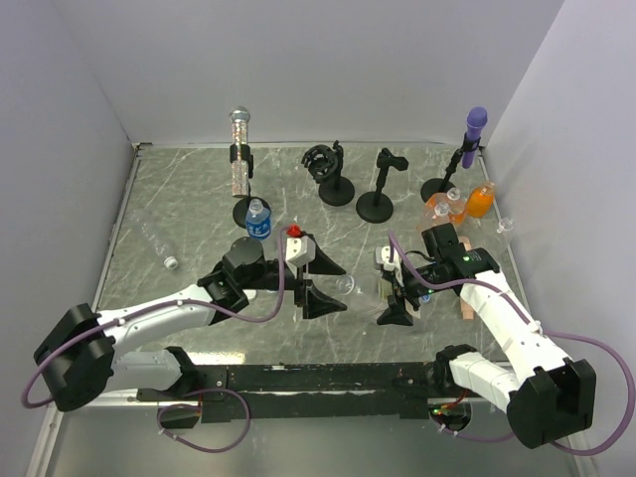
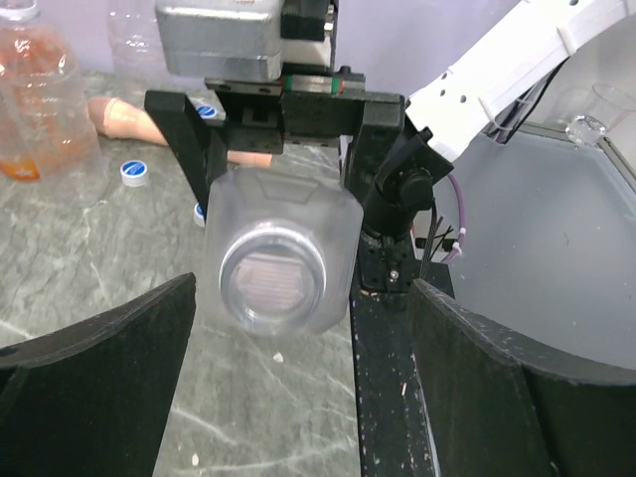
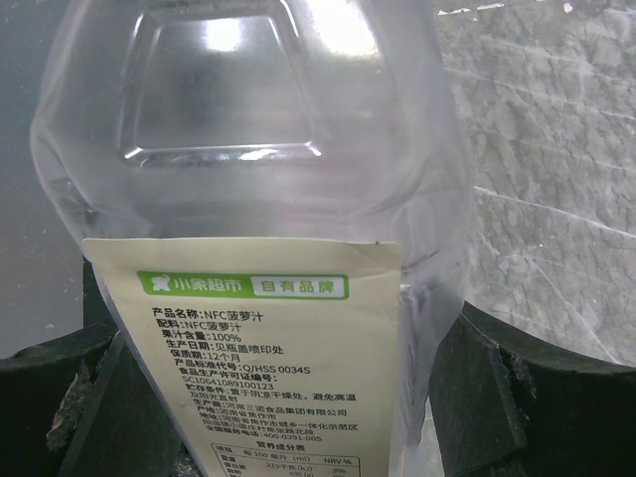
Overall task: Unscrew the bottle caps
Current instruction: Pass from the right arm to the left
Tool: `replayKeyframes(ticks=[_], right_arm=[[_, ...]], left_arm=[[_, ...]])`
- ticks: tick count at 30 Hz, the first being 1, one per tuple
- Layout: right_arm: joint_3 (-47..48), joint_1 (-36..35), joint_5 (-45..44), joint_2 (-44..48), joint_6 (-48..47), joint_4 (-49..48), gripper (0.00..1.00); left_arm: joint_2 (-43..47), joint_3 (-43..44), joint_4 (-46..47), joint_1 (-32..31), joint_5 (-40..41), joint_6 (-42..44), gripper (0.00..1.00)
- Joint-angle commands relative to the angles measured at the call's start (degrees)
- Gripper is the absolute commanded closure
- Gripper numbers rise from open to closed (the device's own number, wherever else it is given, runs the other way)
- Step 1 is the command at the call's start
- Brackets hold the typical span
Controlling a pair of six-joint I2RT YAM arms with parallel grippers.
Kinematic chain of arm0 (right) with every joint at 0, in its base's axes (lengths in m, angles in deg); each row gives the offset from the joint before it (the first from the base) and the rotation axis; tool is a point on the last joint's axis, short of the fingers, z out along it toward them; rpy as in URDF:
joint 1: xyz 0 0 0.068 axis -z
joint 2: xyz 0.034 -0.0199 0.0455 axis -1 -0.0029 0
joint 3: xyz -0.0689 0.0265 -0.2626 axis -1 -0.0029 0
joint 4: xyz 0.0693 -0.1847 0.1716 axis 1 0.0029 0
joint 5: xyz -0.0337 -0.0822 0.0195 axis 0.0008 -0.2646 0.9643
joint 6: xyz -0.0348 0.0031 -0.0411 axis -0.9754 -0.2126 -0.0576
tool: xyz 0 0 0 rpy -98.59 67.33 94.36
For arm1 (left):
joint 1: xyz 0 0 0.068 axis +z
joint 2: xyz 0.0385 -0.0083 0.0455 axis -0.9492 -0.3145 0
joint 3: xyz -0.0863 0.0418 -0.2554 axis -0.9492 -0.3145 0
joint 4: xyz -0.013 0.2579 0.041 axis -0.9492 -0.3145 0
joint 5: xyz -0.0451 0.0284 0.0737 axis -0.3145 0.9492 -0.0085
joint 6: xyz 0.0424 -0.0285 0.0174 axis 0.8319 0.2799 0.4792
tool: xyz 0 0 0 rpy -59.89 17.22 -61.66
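My right gripper (image 1: 391,290) is shut on a clear bottle (image 3: 258,149) with a pale yellow-green label (image 3: 248,348) and holds it level above the table, neck toward the left arm. The bottle's round clear cap end (image 2: 273,278) faces the left wrist camera, and it also shows in the top view (image 1: 345,285). My left gripper (image 1: 342,288) is wide open, its fingers (image 2: 89,368) on either side just short of that end, touching nothing. In the right wrist view the right gripper (image 3: 283,407) clamps the labelled body.
A blue-labelled bottle (image 1: 258,221) stands behind the left gripper. Orange bottles (image 1: 480,202) stand at the far right, and one shows in the left wrist view (image 2: 40,99). Loose blue caps (image 2: 134,174) lie near it. A clear bottle (image 1: 154,241) lies left. Black stands (image 1: 376,207) and microphones (image 1: 238,149) line the back.
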Motion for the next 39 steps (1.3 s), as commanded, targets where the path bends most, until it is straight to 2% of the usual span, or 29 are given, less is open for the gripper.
replayKeyframes(ticks=[1, 8, 16, 25, 27, 29, 30, 31, 36, 39], right_arm=[[1.6, -0.2, 2.5, 0.3, -1.4, -0.6, 0.85], [1.7, -0.2, 2.5, 0.2, -1.4, -0.6, 0.85], [1.7, -0.1, 2.5, 0.2, -1.4, -0.5, 0.85], [1.7, -0.2, 2.5, 0.2, -0.8, -1.0, 0.82], [1.6, -0.1, 2.3, 0.2, -0.5, -1.3, 0.72], [1.5, -0.2, 2.3, 0.6, 0.1, -1.8, 0.54], [1.4, -0.2, 2.3, 1.0, 0.8, -2.3, 0.32], [1.3, -0.2, 2.2, 1.6, 1.6, -2.9, 0.01], [1.6, 1.7, 4.0, 4.6, 5.6, -4.6, 0.01], [2.1, 4.3, 5.4, 6.6, 5.5, -3.9, 0.01]], left_arm=[[-1.8, 3.0, 4.4, -1.0, -0.9, 0.7, 0.13], [-4.1, 4.4, 2.5, -1.9, 0.0, -0.1, 0.29], [-5.6, 8.2, -4.7, -2.3, 0.7, 0.5, 0.64], [-3.1, 8.5, -10.4, -2.3, 1.7, 1.6, 0.86], [-2.3, 8.5, -11.3, -2.3, 2.7, 1.4, 0.88], [-1.2, 8.5, -12.1, -2.3, 3.5, 1.1, 0.91], [-0.7, 8.5, -12.8, -2.4, 4.0, 0.6, 0.91], [-0.3, 8.7, -13.7, -2.3, 4.3, 0.4, 0.92], [2.9, 10.8, -25.6, -2.3, 10.6, -1.0, 0.99], [5.5, 13.8, -37.8, -2.0, 15.5, -1.9, 0.99]])
